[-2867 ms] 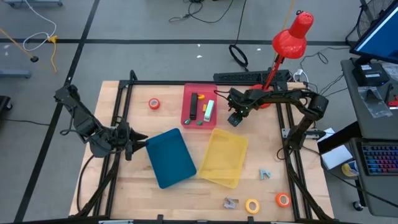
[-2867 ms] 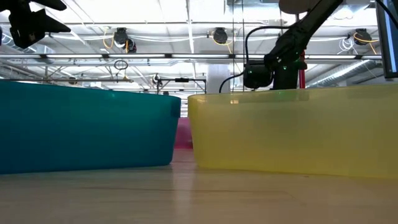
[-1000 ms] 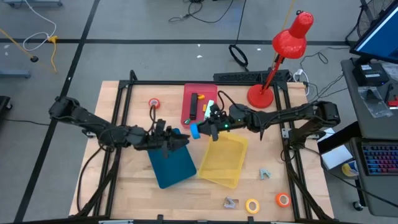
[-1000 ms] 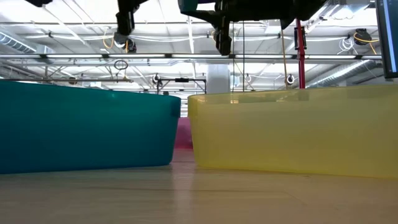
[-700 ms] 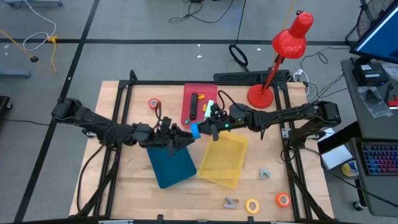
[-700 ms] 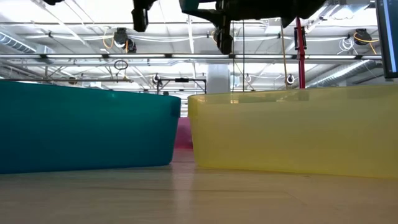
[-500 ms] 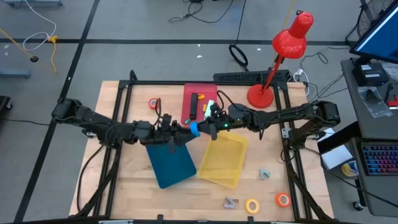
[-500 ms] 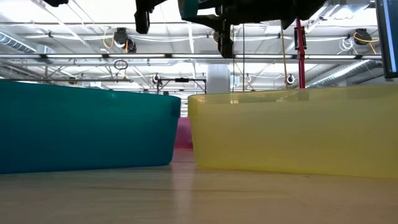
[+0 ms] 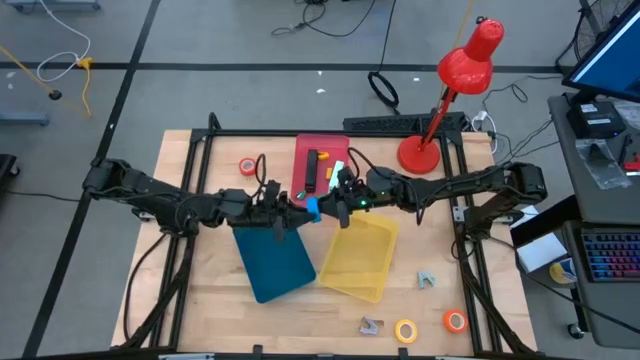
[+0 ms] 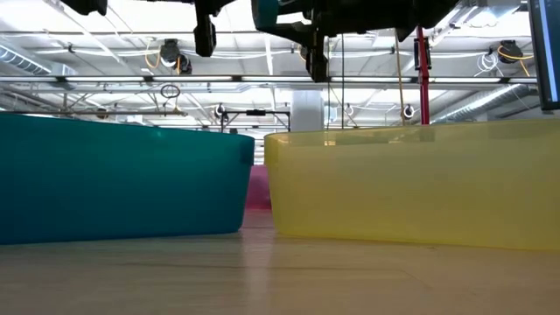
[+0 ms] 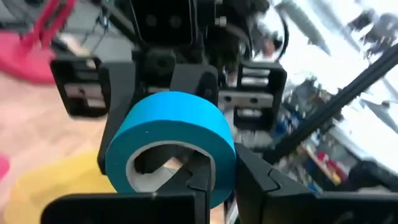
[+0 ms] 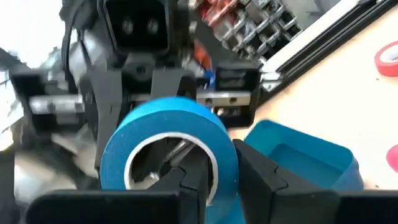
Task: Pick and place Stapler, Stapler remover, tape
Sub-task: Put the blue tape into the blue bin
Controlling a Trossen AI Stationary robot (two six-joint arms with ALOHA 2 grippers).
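A blue tape roll [image 9: 312,207] hangs in the air between the far ends of the teal tray [image 9: 275,258] and the yellow tray [image 9: 362,258], just in front of the red tray [image 9: 300,185]. My left gripper [image 9: 302,212] comes at it from the table's left and is shut on it. My right gripper [image 9: 321,205] comes from the right and is shut on it too. A black stapler [image 9: 311,172] lies in the red tray. A red-orange tape roll [image 9: 247,166] lies flat on the table at the far left. My left gripper [image 11: 225,177] pinches the roll's wall [image 11: 221,163], one finger [image 11: 198,180] inside the ring and one [image 11: 255,177] outside. It comes level from the table's left. The roll is lifted clear. My right gripper [image 12: 222,174] has the roll's wall [image 12: 225,163] between one finger [image 12: 189,180] inside the ring and one [image 12: 261,177] outside. It comes level from the table's right, opposite the left gripper. The roll stands on edge in the air.
A red desk lamp [image 9: 440,110] stands at the far right. Near the front right lie a yellow tape roll [image 9: 405,330], an orange one [image 9: 455,321] and two small metal pieces [image 9: 427,279] [image 9: 372,325]. The black frame rails [image 9: 195,190] run along both sides.
My left gripper has gone toward the table's right edge, over the teal tray's far end, up to the blue tape roll and taken hold of it. My right gripper and the roll have moved up and toward the table's left.
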